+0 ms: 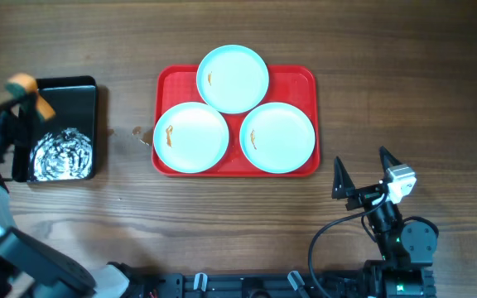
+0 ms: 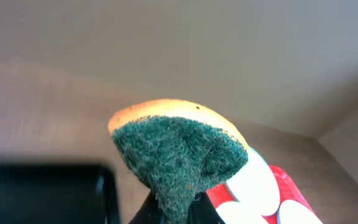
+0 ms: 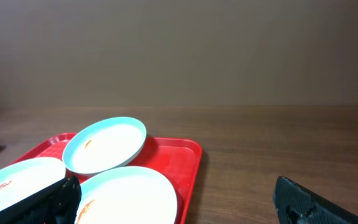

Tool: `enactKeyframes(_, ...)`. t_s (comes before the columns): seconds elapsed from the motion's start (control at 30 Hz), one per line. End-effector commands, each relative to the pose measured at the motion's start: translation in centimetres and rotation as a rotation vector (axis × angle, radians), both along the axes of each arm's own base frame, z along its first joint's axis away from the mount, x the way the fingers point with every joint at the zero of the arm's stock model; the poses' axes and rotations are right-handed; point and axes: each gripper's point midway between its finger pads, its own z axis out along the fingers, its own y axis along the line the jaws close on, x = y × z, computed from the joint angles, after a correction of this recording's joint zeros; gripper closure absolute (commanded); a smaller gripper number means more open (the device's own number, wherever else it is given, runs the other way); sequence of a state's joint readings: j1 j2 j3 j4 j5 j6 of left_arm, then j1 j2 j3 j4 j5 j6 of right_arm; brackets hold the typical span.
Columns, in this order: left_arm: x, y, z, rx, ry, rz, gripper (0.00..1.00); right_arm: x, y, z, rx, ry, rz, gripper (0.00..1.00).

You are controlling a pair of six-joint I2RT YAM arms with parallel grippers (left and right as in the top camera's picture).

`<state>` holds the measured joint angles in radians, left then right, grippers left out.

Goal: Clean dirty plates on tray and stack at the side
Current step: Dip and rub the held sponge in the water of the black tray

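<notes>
Three plates (image 1: 277,136) – where're they at? — Op1
All on the red tray (image 1: 301,76), mid-counter (image 1: 404,50). Two sit side by side at the front. The back plate (image 1: 233,79) has its edge overlapping both. — Op2
Dirty? — Op1
Each has a small orange-brown smear (image 1: 209,79) near its left side. — Op2
Left pincer (image 1: 25,98)? — Op1
Clamped tight on a sponge (image 2: 179,149): orange body, green scrub face toward the wrist cam. It's over the back-left corner of the black tray (image 1: 69,89), far left, well apart from the red one. Light glints off rippling water in the black tray's near half. — Op2
Right pincer (image 1: 360,157)? — Op1
Jaws spread wide, nothing btwn them. It's over bare counter, front-right of the tray, touching nothing. Its wrist cam looks across the tray at the plates. — Op2
Anything else? — Op1
Faint brownish marks (image 1: 139,132) on the counter just left of the tray, too small to ID. — Op2
</notes>
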<state>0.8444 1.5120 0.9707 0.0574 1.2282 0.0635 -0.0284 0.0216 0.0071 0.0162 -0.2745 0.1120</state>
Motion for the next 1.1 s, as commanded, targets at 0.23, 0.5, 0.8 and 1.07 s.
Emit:
enactKeyframes(0.23, -1.1, 0.9, -0.1, 0.059, 0.121, 0.179, 0.96, 0.1, -0.3, 0.0, 0.011, -0.001, -0.017, 0.00)
enactKeyframes(0.5, -2.4, 4.4, -10.4, 0.019, 0.530, 0.439, 0.96, 0.1, -0.3, 0.0, 0.011, -0.001, -0.017, 0.00)
enactKeyframes(0.8, -0.6, -1.4, 9.6, -0.068, -0.057, 0.153, 0.96, 0.1, -0.3, 0.0, 0.011, -0.001, -0.017, 0.00)
enactKeyframes(1.07, -2.2, 4.1, -6.1, 0.084, 0.469, 0.430, 0.96, 0.1, -0.3, 0.0, 0.011, -0.001, -0.017, 0.00)
